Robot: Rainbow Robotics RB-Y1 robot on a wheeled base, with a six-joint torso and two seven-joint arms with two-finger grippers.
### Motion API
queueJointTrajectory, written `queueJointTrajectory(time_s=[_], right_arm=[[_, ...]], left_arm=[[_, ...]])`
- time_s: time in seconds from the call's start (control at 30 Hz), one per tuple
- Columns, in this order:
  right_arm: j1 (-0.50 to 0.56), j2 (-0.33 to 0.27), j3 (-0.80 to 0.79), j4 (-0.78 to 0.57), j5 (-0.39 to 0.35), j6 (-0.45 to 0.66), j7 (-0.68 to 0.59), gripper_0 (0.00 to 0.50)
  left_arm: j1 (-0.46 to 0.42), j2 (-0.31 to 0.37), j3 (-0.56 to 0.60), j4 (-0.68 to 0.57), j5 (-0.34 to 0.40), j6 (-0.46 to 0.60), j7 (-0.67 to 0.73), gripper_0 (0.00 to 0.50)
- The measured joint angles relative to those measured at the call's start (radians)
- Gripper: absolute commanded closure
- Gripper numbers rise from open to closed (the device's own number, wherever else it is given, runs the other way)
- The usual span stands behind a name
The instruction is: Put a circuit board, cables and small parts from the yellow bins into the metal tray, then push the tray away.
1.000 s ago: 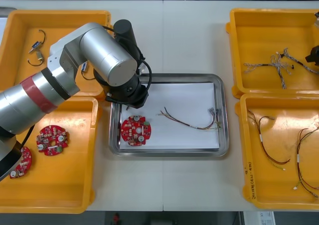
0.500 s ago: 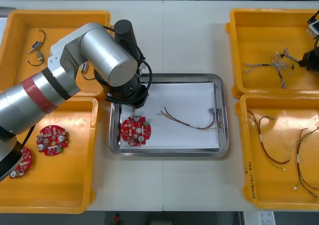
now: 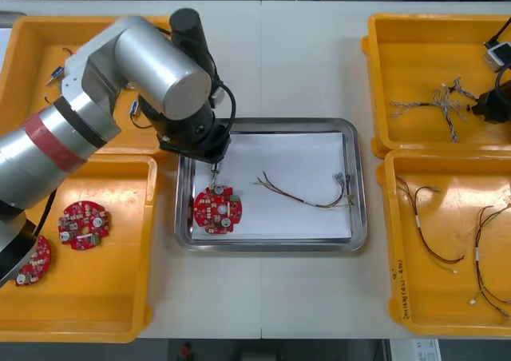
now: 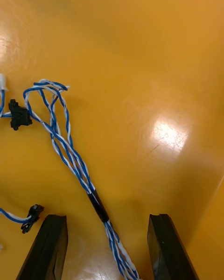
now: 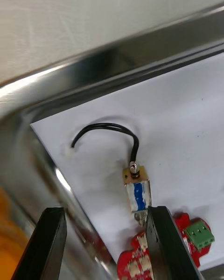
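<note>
My left gripper point(image 5: 106, 247) hangs open over the far-left corner of the metal tray point(image 3: 358, 187). Between its fingers point(image 5: 50, 245), on the tray's white floor, lies a black cable with a small metal part point(image 5: 137, 192), touching a round red circuit board point(image 5: 161, 256). In the front view that board point(image 3: 217, 210) sits in the tray's left half, a red and yellow cable point(image 3: 307, 192) to its right, and the left arm point(image 3: 172, 73) covers the corner. My right gripper point(image 4: 105, 249) is open low over the far right bin point(image 3: 383, 73), a twisted blue and white cable point(image 4: 70, 154) running between its fingers.
The near left bin point(image 3: 120, 297) holds two more circuit boards point(image 3: 82, 225). The far left bin point(image 3: 24, 57) has black cables with small metal parts point(image 3: 56, 77). Red and yellow cables point(image 3: 431, 233) lie in the near right bin point(image 3: 399, 297).
My left gripper has opened, left the black cable with its metal part in the tray, and drawn back toward the far side. The right arm has come a little further over its bin.
</note>
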Motion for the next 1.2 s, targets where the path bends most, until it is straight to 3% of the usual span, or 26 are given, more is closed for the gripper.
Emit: queueJointTrajectory(time_s=[0.6,1.2], right_arm=[[0.011,0.002,-0.008,-0.004,-0.01,-0.013,-0.001,0.0],[0.019,0.002,-0.008,-0.01,-0.012,-0.015,-0.044,0.0]], left_arm=[[-0.003,0.001,0.301,-0.17,-0.01,0.296,0.0,0.0],[-0.003,0.117,0.469,-0.218,-0.029,0.303,0.0,0.0]])
